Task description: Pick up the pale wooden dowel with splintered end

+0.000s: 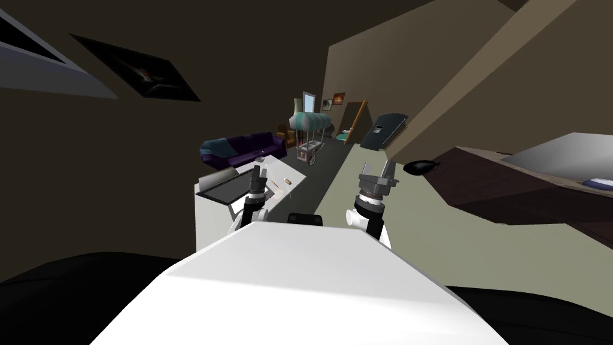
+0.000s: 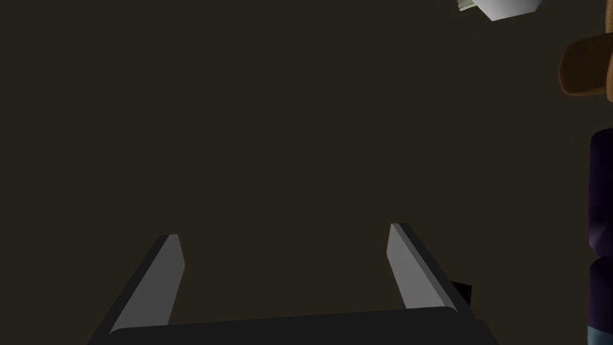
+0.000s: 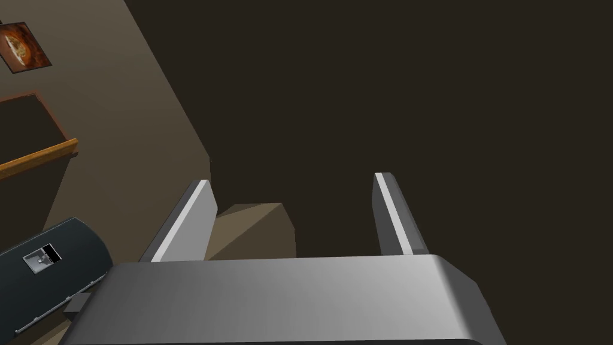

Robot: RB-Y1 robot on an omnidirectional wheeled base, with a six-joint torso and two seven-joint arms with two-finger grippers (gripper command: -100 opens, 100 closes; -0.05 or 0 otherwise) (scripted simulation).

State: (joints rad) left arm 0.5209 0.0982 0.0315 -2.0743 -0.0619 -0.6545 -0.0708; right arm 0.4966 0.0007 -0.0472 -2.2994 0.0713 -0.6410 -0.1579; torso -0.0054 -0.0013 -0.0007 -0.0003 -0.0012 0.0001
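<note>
Dowel point(image 1: 274, 182): thin pale stick lying flat on the white worktop point(image 1: 211, 224), towards its far end.
Left tool point(image 1: 257, 175): over the worktop, fingers apart, empty.
Right tool point(image 1: 378, 172): off the worktop's side, fingers apart, empty.
Handling: probably light, stiff; pinch mid-shaft. Splintered end too small to tell.

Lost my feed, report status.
Left gripper open, right gripper open, both empty. Dowel on table, near left gripper. Nothing blocking seen.

Pale dowel point(image 1: 275, 183) on white table point(image 1: 209, 224).
</note>
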